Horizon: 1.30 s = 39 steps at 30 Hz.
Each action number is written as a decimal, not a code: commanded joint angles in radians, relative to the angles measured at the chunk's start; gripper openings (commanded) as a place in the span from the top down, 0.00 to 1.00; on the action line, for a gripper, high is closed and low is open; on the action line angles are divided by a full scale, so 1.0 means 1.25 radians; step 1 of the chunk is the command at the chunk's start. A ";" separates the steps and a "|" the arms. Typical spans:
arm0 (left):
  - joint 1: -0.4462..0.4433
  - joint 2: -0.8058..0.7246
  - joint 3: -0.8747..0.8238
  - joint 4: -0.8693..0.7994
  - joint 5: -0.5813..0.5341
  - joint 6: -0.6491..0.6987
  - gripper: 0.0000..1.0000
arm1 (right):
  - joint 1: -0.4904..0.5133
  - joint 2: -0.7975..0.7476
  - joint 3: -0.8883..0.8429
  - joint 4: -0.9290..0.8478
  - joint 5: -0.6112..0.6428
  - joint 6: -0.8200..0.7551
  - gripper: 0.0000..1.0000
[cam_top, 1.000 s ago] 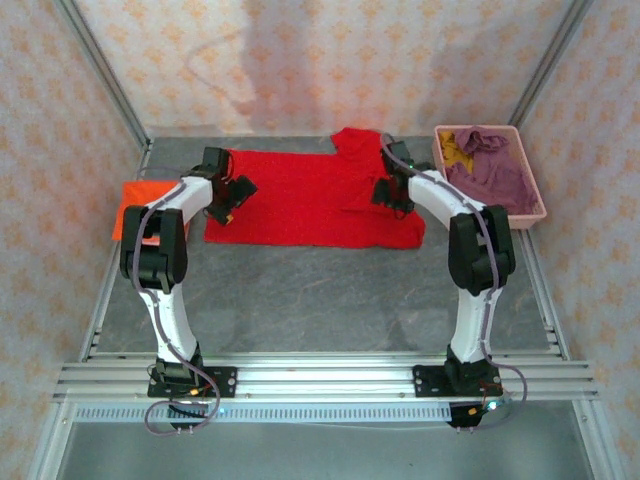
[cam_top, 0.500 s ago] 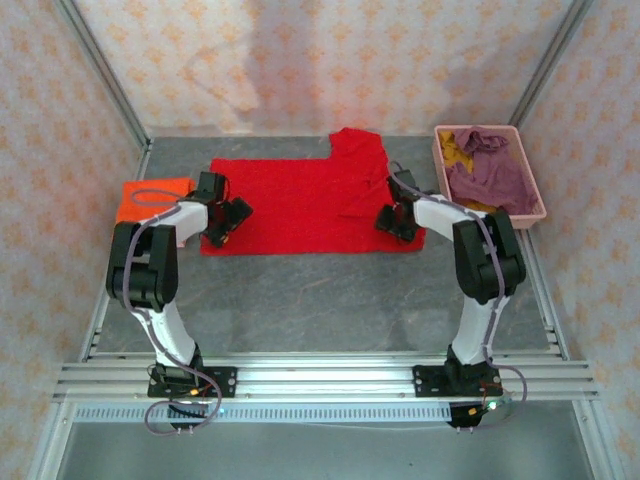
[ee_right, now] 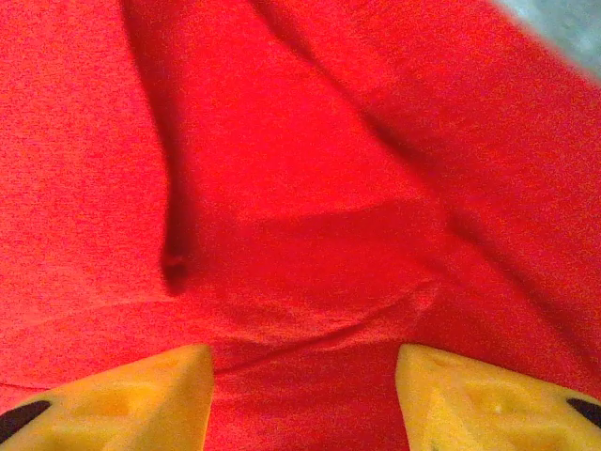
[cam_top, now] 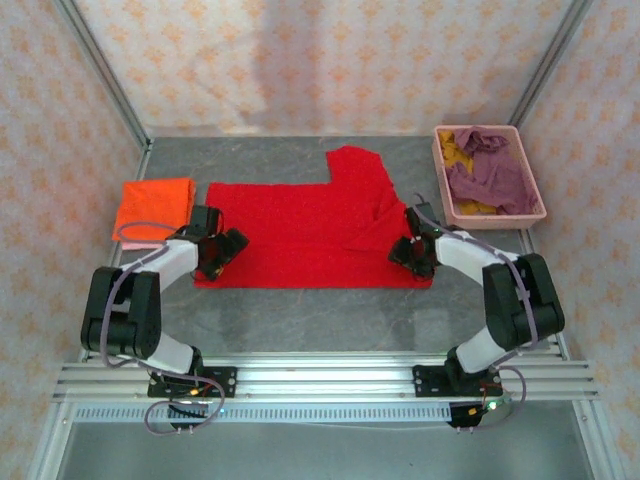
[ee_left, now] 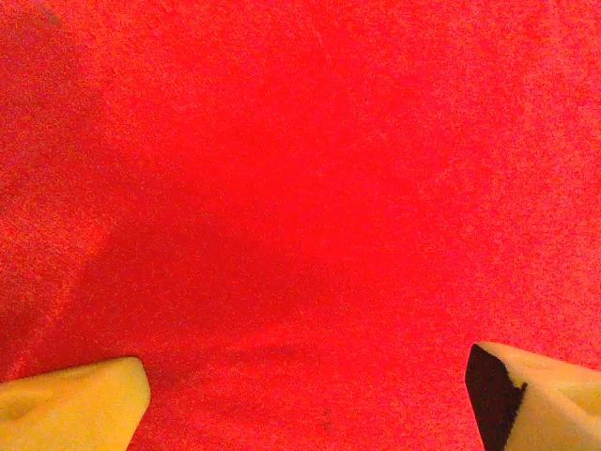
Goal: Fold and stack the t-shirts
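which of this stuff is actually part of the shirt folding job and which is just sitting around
Job: red t-shirt, spread on the table; orange t-shirt, folded, at the left; purple t-shirt and yellow t-shirt, bunched in the pink basket.
Just lying about: pink basket; aluminium frame.

Red t-shirt (cam_top: 300, 230), orange t-shirt (cam_top: 155, 205), mauve t-shirt (cam_top: 495, 180), pink basket (cam_top: 500, 220)

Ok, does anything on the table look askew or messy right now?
Yes, the red t-shirt is not lying flat. Its right end is bunched into diagonal creases beside the right claw, and one sleeve juts out toward the far side. The orange t-shirt at the left looks neatly folded.
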 commanded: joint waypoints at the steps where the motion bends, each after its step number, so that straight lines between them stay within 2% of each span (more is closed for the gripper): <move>1: -0.007 -0.028 -0.068 -0.155 -0.053 -0.026 0.09 | -0.006 -0.065 -0.005 -0.094 0.037 0.011 0.45; 7: -0.014 -0.107 -0.038 -0.210 -0.067 -0.017 0.08 | 0.012 -0.135 0.054 -0.092 0.033 0.014 0.39; 10: -0.015 -0.116 0.001 -0.219 -0.070 -0.009 0.07 | 0.032 -0.086 0.102 -0.057 0.009 0.026 0.38; 14: -0.017 -0.127 0.047 -0.231 -0.081 0.006 0.06 | 0.061 0.013 0.167 -0.020 -0.013 0.055 0.47; 17: -0.017 -0.140 0.061 -0.233 -0.077 0.014 0.05 | 0.069 0.064 0.186 -0.008 -0.014 0.066 0.51; 24: -0.017 -0.150 0.060 -0.227 -0.079 0.034 0.00 | 0.068 0.133 0.181 -0.006 -0.006 0.062 0.52; 26: -0.017 -0.146 0.058 -0.223 -0.077 0.033 0.00 | 0.069 0.144 0.182 0.004 -0.023 0.066 0.57; 30: -0.017 -0.138 0.059 -0.217 -0.075 0.036 0.00 | 0.068 0.157 0.191 0.020 -0.045 0.076 0.75; 34: -0.018 -0.137 0.061 -0.207 -0.066 0.041 0.00 | 0.069 0.152 0.210 0.014 -0.042 0.073 1.00; 39: -0.024 -0.139 0.060 -0.188 -0.049 0.048 0.00 | 0.071 0.152 0.260 0.009 -0.055 0.065 1.00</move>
